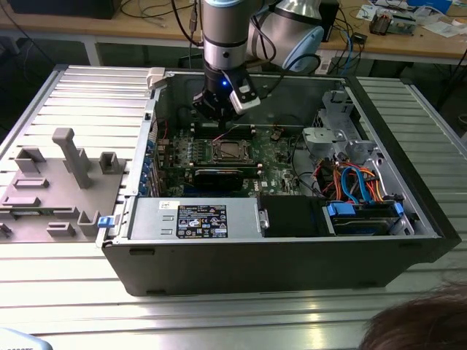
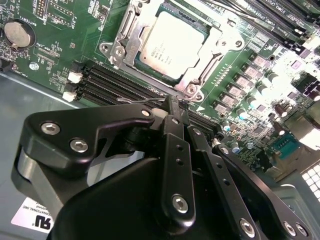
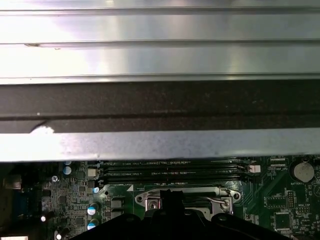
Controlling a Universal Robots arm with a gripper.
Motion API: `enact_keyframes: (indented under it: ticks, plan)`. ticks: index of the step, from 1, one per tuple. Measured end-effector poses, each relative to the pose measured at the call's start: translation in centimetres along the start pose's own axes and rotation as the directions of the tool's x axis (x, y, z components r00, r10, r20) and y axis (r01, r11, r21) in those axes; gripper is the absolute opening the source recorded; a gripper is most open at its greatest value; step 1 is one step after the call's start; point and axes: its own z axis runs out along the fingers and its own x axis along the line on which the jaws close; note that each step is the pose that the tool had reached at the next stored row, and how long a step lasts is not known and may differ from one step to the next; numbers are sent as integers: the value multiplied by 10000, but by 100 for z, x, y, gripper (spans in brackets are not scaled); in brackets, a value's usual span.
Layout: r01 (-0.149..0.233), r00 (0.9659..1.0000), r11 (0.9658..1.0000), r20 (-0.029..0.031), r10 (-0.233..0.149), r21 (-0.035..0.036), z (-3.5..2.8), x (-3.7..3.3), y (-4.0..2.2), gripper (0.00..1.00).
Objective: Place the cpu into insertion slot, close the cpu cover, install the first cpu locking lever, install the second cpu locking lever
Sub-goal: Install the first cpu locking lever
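The open computer case (image 1: 277,240) lies on the ribbed metal surface (image 1: 87,95), with the green circuit board (image 1: 273,157) inside it. Near the board's middle the cpu (image 2: 172,42) sits in the insertion slot (image 1: 232,151), the cpu cover (image 2: 132,37) closed around it. The gripper (image 2: 172,107) hangs just beside the slot, jaws clenched on a thin wire locking lever (image 2: 142,101).

Silver-grey tubular arm (image 1: 225,33) with pale blue joint caps, dark cables looped alongside. Black wrist block lit by a small blue light. Matte black pincer (image 2: 172,107), flat linkage bars pinned with bright silver screws (several along each bar), tapering to slim fingertips.
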Motion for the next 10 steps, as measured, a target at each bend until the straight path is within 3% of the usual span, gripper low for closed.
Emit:
enact_keyframes:
  ticks: [10]
  plan:
    - [2, 10000, 10000, 0, -2, -1, 29, -1, -1, 11]
